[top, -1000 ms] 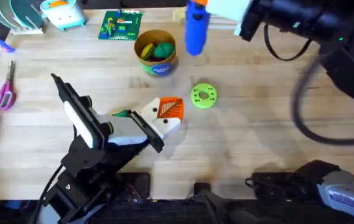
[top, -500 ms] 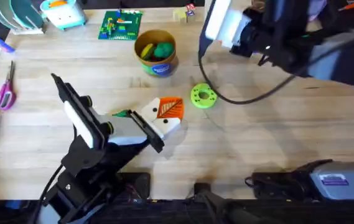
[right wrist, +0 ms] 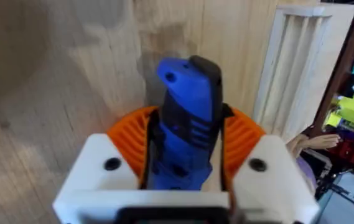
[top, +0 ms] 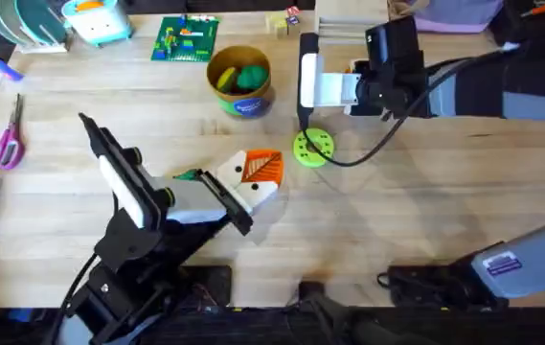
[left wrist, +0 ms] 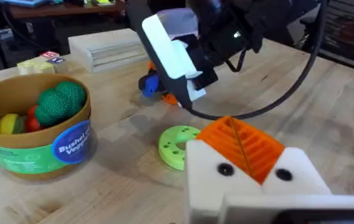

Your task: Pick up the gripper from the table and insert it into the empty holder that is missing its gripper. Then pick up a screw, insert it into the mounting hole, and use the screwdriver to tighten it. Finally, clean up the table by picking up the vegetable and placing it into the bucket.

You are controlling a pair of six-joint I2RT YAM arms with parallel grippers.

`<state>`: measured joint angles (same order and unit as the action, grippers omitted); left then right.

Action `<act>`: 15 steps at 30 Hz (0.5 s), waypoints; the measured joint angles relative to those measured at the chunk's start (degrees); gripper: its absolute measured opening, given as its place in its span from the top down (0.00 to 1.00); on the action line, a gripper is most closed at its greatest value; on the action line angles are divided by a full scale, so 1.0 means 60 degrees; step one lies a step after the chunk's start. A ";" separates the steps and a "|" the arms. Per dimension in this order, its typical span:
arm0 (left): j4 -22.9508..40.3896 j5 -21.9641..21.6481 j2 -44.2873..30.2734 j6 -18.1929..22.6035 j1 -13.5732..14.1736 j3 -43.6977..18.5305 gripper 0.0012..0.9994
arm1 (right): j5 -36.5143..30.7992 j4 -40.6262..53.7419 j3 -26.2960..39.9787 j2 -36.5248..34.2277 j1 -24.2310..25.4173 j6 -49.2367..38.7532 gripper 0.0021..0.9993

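The screwdriver (right wrist: 186, 124) is clamped between the right pincer's (right wrist: 183, 165) orange pads, held above the table (top: 425, 211) near its far edge, beside the bucket (top: 238, 81). I cannot tell whether the left pincer (top: 253, 177), mid-table, is clenched.

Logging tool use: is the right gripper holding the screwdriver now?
Yes. The right gripper is shut on the screwdriver; its blue handle sits between the orange pads.

A blue screwdriver (right wrist: 186, 118) sits between white fingers with orange ribbed pads (right wrist: 245, 134). The tan-yellow bucket (top: 238, 81) carries a blue label over a green band. A lime-green holed disc (top: 312, 148) lies on the pale wood-grain bench (top: 397, 211).
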<state>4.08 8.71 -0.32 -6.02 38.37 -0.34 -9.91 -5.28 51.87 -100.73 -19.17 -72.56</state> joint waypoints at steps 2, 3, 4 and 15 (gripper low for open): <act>0.0000 0.0000 0.0000 0.0000 0.0000 0.0000 0.98 | -0.0068 0.0252 0.0136 0.0048 -0.0024 -0.0038 0.37; 0.0000 0.0000 0.0000 0.0000 0.0000 0.0000 0.98 | -0.0103 0.0360 0.0218 0.0084 -0.0027 -0.0052 0.22; 0.0000 0.0000 0.0003 0.0000 0.0000 0.0000 0.98 | -0.0138 0.0472 0.0302 0.0133 -0.0030 -0.0057 0.09; 0.0001 0.0000 0.0003 0.0000 0.0000 0.0000 0.98 | -0.0294 0.0715 0.0280 0.0616 -0.0533 0.1627 0.01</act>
<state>4.08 8.71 -0.30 -6.02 38.37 -0.34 -11.68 -0.99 53.55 -97.03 -22.37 -62.80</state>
